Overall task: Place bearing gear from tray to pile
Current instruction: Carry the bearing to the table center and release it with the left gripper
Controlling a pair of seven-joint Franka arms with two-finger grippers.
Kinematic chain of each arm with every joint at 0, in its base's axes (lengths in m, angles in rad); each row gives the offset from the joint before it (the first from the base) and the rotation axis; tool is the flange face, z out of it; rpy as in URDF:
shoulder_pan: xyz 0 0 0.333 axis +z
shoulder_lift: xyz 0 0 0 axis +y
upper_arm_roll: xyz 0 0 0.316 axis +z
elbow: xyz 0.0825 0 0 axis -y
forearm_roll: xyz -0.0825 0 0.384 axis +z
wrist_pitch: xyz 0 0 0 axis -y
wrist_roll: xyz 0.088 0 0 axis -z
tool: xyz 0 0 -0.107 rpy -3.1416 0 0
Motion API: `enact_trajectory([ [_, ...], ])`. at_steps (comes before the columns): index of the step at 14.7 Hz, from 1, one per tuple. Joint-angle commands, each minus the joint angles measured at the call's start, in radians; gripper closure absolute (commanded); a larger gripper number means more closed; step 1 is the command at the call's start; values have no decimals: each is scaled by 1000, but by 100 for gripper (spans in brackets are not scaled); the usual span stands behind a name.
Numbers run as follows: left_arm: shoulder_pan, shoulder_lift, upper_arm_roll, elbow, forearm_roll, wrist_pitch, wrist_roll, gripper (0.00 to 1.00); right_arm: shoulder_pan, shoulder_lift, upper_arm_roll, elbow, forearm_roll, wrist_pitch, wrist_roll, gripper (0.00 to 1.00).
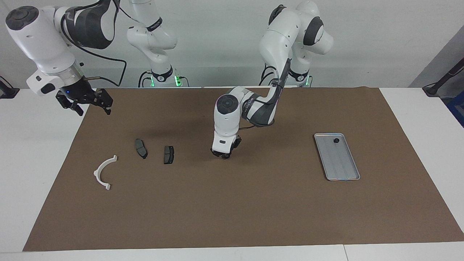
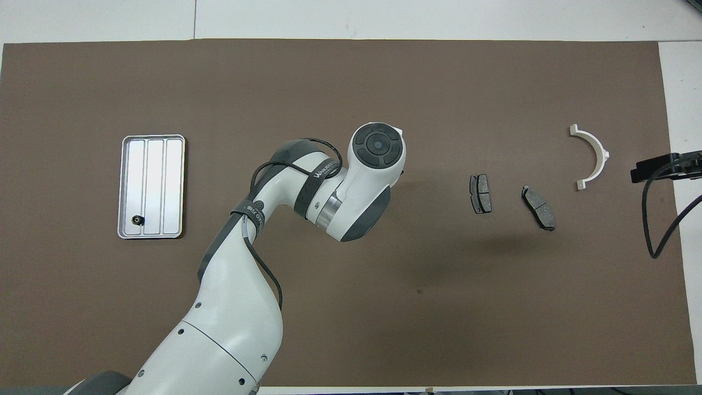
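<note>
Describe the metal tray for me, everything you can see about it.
The tray is a shallow, silver-grey rectangle with rounded corners, a raised rim and lengthwise ribs that split its floor into strips. It looks like bare metal. It lies flat on the brown mat toward the left arm's end of the table, its long sides running away from the robots. One small dark round part sits in it, at the end nearer the robots. Nothing else touches it.

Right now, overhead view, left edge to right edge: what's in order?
tray → left arm → rectangular brake pad → slanted brake pad → white bracket → right gripper
</note>
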Motion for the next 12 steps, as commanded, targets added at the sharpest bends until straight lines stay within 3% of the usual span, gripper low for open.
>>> enact_trajectory([
  [1, -17, -6, 21, -22, -15, 23, -18, 96, -4, -22, 1, -27, 1, -9, -22, 0],
  [3, -24, -21, 23, -74, -11, 75, -31, 96, -4, -20, 1, -27, -14, -6, -28, 0],
  [7, -24, -25, 23, -79, -9, 72, -31, 95, -6, -35, 4, -63, -16, 33, -56, 0],
  [8, -24, -25, 23, -79, -9, 70, -32, 82, -6, -43, 4, -80, -14, 43, -42, 0],
  [9, -26, -25, 23, -79, -9, 66, -35, 48, -6, -45, 4, -85, -14, 60, -31, 0],
  [10, -26, -26, 24, -79, -8, 55, -37, 6, -4, -42, 4, -85, -14, 76, -24, 0],
  [12, -26, -31, 24, -71, -8, 25, -41, 0, -4, -20, 7, -85, -14, 108, -18, 0],
])
